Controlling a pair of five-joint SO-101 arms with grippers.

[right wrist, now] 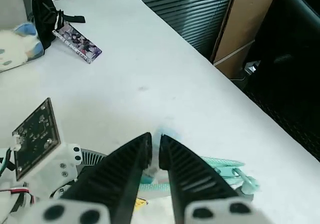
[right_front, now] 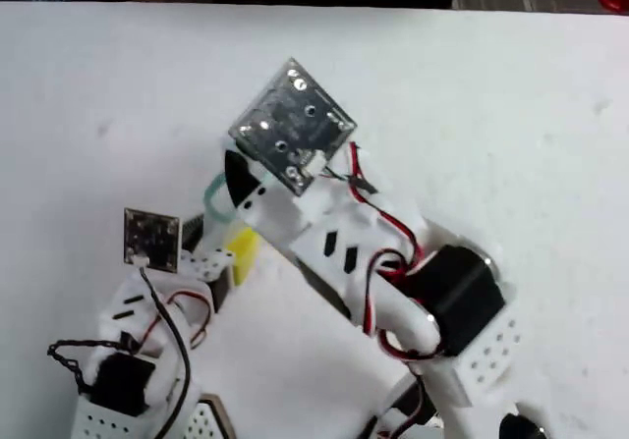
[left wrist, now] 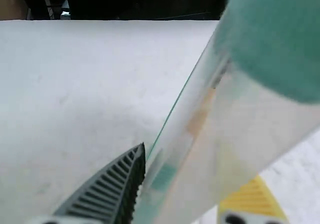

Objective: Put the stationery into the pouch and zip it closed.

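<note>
- The translucent soft plastic pouch [left wrist: 235,114] with a teal zip edge lies on the white table [right_front: 472,95] between the two arms. In the high view only a sliver of it [right_front: 212,198] is seen, under the grippers.
- Blurred orange and teal shapes are seen through the pouch wall. They may be stationery already inside, but this cannot be confirmed.
- The pouch wall is clamped by the left gripper [left wrist: 197,164], between a dark ribbed finger [left wrist: 117,184] and a yellow finger [left wrist: 252,201].
- The right gripper [right wrist: 155,139] is held over the teal edge with its dark fingers pressed almost together. A small pale-blue block, likely an eraser, appears to be pinched at their tips.
- The loading step is judged to be in hand, with the pouch braced by one arm and a small item brought to it by the other.
- For the next move, putting the small item into the pouch is called for. The brace should be kept firm so the pouch is not dragged or buckled.
- Farther off, a printed card [right wrist: 77,36] lies on the table.
</note>
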